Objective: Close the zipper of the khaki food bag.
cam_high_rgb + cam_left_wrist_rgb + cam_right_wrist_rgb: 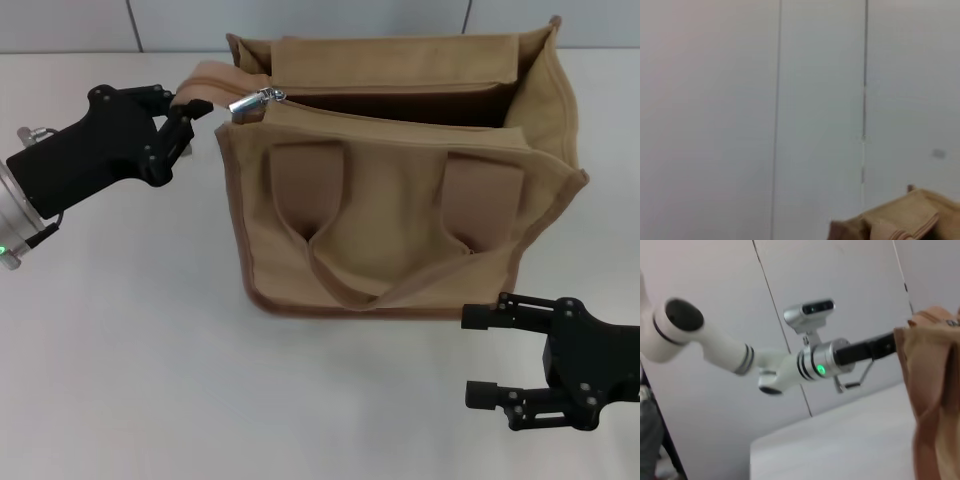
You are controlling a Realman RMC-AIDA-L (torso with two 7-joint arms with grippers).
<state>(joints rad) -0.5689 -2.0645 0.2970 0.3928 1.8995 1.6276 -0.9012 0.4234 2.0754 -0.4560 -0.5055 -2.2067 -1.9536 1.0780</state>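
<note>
A white table meets a pale panelled wall.

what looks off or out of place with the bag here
Nothing is damaged or spilled. The bag stands upright with its top gaping; the slider sits at its left end. The left gripper pinches the zip tail beside it, and the right gripper hangs open near the front corner.

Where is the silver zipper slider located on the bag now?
In the head view, the slider sits at the left end of the khaki food bag, beside the left gripper.
</note>
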